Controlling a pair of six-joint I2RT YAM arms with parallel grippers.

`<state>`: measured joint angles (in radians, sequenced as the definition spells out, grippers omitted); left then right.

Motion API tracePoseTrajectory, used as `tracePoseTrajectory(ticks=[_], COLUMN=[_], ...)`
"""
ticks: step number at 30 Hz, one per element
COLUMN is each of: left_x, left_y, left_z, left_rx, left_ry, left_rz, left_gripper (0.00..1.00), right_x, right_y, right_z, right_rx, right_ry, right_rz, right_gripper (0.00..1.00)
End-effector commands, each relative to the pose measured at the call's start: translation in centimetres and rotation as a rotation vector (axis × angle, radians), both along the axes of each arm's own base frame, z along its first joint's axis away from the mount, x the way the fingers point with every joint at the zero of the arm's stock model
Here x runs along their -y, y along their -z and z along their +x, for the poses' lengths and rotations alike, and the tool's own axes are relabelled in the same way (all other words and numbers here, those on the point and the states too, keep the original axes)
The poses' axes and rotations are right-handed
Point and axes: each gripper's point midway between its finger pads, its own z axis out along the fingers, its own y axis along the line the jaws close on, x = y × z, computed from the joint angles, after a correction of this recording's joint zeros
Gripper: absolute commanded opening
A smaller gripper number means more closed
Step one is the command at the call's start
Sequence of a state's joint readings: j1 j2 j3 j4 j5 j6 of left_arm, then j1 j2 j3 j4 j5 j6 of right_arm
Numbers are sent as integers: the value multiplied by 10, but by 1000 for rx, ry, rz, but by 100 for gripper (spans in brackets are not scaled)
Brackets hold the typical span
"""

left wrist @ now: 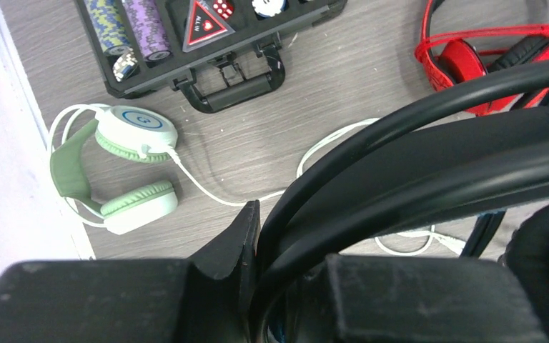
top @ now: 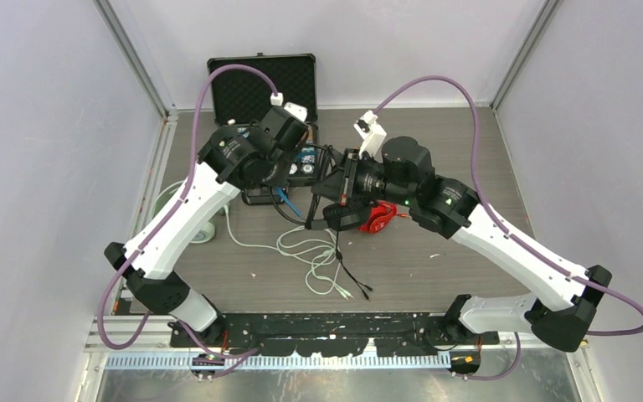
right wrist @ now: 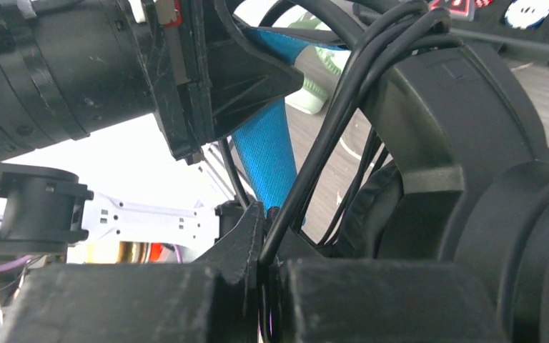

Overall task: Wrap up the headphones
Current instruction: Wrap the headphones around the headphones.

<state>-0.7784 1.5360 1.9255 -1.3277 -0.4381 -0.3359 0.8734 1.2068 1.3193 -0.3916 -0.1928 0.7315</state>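
Left wrist: left gripper [left wrist: 279, 250] nipped tight on headband of black over-ear headphones [left wrist: 436, 164]. Pale mint-green headphones [left wrist: 125, 168] lie at left edge of grey wood-grain table [left wrist: 314, 93], red headphones [left wrist: 465, 61] far right. Right wrist alone: right gripper [right wrist: 266, 246] pinches thin black cable [right wrist: 329, 121]. Top: black pair mid-table between arms.

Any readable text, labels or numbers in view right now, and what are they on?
"ALL IN": on the red triangle in the chip case.
Blue mark on the mint-green headphones' earcup: too small to read.
Chip faces: too blurred to read.
Nothing else legible.
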Motion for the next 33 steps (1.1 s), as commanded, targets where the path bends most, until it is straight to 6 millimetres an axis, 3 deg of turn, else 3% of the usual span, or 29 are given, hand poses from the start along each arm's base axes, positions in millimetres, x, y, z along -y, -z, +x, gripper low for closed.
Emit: tracePoseTrajectory(ticks=[1, 10, 19, 28, 33], left_x=[-21, -28, -39, -43, -46], left_y=[-45, -42, -39, -45, -47], left_z=[49, 57, 62, 66, 67], left_rx=[230, 214, 189, 217, 219], left_ry=[-342, -399, -444, -479, -491], left_rz=[-159, -202, -347, -364, -377], left_gripper=[0, 0, 0, 0, 0], right_x=[-9, -31, -38, -54, -56], right_y=[-29, -40, -25, -35, -24], right_z=[-24, -13, -22, -15, -15], right_rx=[77, 97, 96, 105, 92], right_ry=[-105, -115, -144, -158, -162], right_rz=[11, 7, -1, 3, -24], right_gripper=[7, 6, 7, 13, 8])
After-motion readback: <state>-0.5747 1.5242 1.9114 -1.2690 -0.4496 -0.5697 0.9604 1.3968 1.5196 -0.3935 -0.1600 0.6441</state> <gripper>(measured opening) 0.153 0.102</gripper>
